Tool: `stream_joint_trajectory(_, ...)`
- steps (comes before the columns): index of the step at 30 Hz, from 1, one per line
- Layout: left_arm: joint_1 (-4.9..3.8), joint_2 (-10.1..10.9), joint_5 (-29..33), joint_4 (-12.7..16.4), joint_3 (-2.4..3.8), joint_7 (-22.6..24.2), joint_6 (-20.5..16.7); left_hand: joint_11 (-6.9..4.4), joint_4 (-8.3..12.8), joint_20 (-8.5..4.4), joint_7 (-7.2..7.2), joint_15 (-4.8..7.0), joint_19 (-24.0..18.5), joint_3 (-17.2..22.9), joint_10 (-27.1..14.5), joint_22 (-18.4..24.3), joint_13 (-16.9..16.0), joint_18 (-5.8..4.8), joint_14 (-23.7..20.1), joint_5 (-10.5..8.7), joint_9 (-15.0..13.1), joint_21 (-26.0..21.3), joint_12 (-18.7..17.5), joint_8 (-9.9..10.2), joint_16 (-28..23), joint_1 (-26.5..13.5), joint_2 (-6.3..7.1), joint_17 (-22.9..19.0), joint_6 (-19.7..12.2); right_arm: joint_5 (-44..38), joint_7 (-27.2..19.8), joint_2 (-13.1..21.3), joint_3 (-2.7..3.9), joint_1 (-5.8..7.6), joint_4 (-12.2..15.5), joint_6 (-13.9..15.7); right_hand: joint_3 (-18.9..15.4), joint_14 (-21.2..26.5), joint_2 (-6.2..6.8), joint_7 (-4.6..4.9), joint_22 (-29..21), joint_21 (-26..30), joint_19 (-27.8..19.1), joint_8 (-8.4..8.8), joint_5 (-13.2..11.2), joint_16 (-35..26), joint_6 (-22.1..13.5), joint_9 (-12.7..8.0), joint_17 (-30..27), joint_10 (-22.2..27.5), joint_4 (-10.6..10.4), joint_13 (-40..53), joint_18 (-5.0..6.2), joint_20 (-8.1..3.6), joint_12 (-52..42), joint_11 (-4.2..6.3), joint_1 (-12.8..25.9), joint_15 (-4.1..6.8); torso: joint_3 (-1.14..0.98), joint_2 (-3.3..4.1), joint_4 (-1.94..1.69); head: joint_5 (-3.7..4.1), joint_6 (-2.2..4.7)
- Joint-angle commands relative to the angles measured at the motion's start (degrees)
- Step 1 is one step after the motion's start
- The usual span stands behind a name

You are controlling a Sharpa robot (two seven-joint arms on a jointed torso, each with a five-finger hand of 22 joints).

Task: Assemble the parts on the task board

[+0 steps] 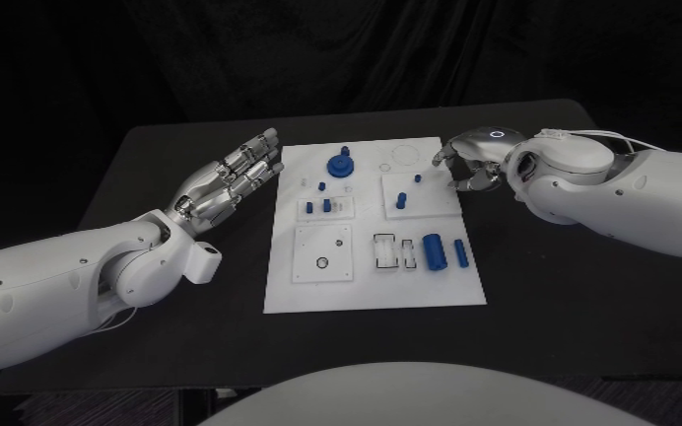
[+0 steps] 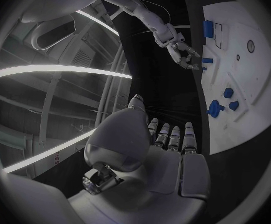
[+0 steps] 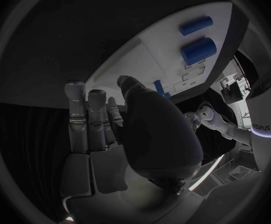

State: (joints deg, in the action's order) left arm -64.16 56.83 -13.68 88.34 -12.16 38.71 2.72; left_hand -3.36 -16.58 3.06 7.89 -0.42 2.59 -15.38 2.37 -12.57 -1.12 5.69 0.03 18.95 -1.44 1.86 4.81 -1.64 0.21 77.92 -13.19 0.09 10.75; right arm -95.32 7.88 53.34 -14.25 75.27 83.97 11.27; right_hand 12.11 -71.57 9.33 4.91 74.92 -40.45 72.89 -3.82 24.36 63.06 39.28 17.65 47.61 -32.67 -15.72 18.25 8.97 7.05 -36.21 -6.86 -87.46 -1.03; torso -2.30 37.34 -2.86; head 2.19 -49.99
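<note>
Left hand point(image 1: 228, 181) open | right hand point(image 1: 469, 165) empty, fingers apart | one task board point(image 1: 373, 293)

Two glossy white arms, bulbous rounded joints; left hand point(image 1: 228, 181) and right hand point(image 1: 469, 162) silver metal, segmented fingers point(image 2: 171, 137). Glowing ring and thin white cable at right wrist.

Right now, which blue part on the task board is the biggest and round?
The blue round part near the task board's far edge, left of centre; it is wide and disc-shaped, whereas the others are small pegs or cylinders.
</note>
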Motion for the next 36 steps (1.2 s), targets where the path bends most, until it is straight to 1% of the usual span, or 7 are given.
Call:
stream_joint_trajectory(1, 0.04, -0.1, 0.7, 0.1, 0.06, 9.6, 1.2, 0.56, 0.5, 0.76, -0.67, -0.63, 0.0, 0.1, 0.0, 0.1, 0.0, 1.06, 0.0, 0.80, 0.0, -0.1, -0.2, 0.2, -0.2, 0.9, 0.05, -0.1, 0.2, -0.6, -1.5, -0.6, 0.03, -0.38, -1.0, 1.6, 0.1, -0.4, -0.31, 0.37, 4.3, -0.4, 0.5, -0.32, -0.3, 0.4, 0.4, -0.2, 0.3, -0.2, 0.4, -0.3, -0.85, -0.15, 0.4, -0.21, -0.3, 0.00, -0.01, 0.01, 0.00, -0.03, -0.01)
stream_joint_trajectory(11, 0.04, -0.4, 0.7, -0.5, 0.05, 8.7, 1.8, 1.09, 0.9, 2.09, -2.27, -1.23, 0.3, 0.4, 0.2, 0.3, 0.0, 1.71, 0.0, 2.67, -0.1, 0.0, -0.1, 0.1, -0.2, 2.3, -0.04, -0.1, 0.8, -0.6, -2.9, -3.6, 0.04, -0.71, -3.4, 1.8, 0.7, -0.9, -1.23, 1.08, 4.4, -1.1, 1.0, -1.84, -0.4, 1.2, 4.5, -0.3, 0.7, -2.1, 0.5, -1.7, -0.93, -0.08, 0.6, -0.12, 0.0, -0.04, -0.01, 0.01, 0.00, -0.03, -0.01)
stream_joint_trajectory(14, 0.05, -0.6, 0.7, -0.8, 0.05, 8.7, 1.9, 1.39, 0.1, 2.72, -2.26, -1.38, 0.4, 0.0, 0.2, 0.5, 0.0, 2.22, 0.0, 0.75, -0.1, 0.0, -0.1, 0.1, -0.2, 1.7, -0.12, -0.1, 0.9, -0.6, -3.4, -4.7, 0.04, -0.85, -4.2, 2.0, 1.5, -1.0, -1.36, 1.04, 4.5, -1.2, 1.1, -2.60, 0.5, 1.4, 6.5, -0.1, 0.7, -4.3, 0.9, -1.7, -0.92, -0.33, -0.4, 0.27, -0.2, 0.29, -0.01, 0.01, 0.00, -0.07, -0.01)
stream_joint_trajectory(18, 0.05, -0.6, 0.7, -0.9, 0.05, 8.8, 2.1, 1.72, -0.2, 3.48, -2.21, -1.45, 0.5, -2.1, 0.2, 1.2, 0.0, 3.03, 0.0, -6.19, -0.1, 0.0, -0.1, 0.2, -0.2, -1.9, -1.06, -0.1, 0.8, -0.5, -4.0, -5.7, 0.05, -1.10, -5.0, 2.2, 2.0, -1.1, -1.30, 1.26, 4.6, -1.6, 1.3, -3.21, 0.7, 1.7, 8.1, 0.3, 0.8, -5.1, 0.9, -1.9, -1.00, -0.39, -0.8, 0.40, 0.1, 0.27, -0.02, 0.01, 0.00, -0.14, -0.01)
stream_joint_trajectory(20, 0.05, -0.6, 0.7, -0.9, 0.05, 9.0, 2.2, 1.95, -0.2, 3.69, -1.86, -1.54, 0.5, -3.3, 0.3, 1.6, 0.0, 3.15, 0.0, -11.56, -0.1, 0.0, 0.0, 0.2, -0.2, -4.7, -1.63, -0.1, 0.7, 0.1, -4.2, -6.1, 0.05, -1.23, -5.2, 2.1, 2.0, -1.2, -1.29, 1.38, 4.6, -1.8, 1.4, -3.35, 0.6, 1.8, 8.4, 0.4, 0.9, -5.4, 0.9, -1.9, -1.06, -0.37, -1.0, 0.47, 0.3, 0.20, -0.02, 0.01, 0.00, -0.23, -0.01)
stream_joint_trajectory(23, 0.05, -0.5, 0.7, -1.1, 0.05, 9.2, 2.5, 2.14, -0.2, 3.81, -1.65, -1.68, 0.6, -4.2, 0.4, 2.0, 0.0, 3.16, 0.0, -15.98, -0.1, 0.0, 0.0, 0.2, -0.2, -7.1, -1.82, -0.1, 0.6, 1.0, -4.3, -6.8, 0.05, -1.40, -5.6, 2.0, 2.4, -1.8, -1.34, 1.65, 4.8, -2.8, 1.8, -3.47, 0.9, 2.5, 8.9, 0.7, 1.6, -7.4, 0.8, -1.7, -1.24, -0.24, -1.8, 0.83, 0.7, -0.03, -0.02, 0.01, 0.00, -0.25, -0.01)
stream_joint_trajectory(36, 0.06, -0.8, 0.7, -1.9, 0.05, 9.1, 2.9, 2.30, -0.1, 4.11, -1.94, -2.06, 0.7, -4.9, 0.4, 2.1, -0.1, 3.07, 0.0, -16.15, -0.1, 0.0, -0.1, 0.1, -0.2, -8.5, -2.04, -0.1, 0.6, 1.7, -4.6, -9.0, 0.06, -1.83, -7.1, 1.5, 3.0, -2.0, -1.36, 2.17, 4.8, -3.0, 2.0, -3.70, 1.2, 2.7, 9.6, 1.0, 1.6, -8.3, 1.0, -2.0, -1.28, -0.02, -1.8, 0.75, 0.8, -0.33, -0.02, 0.01, 0.00, -0.37, -0.01)
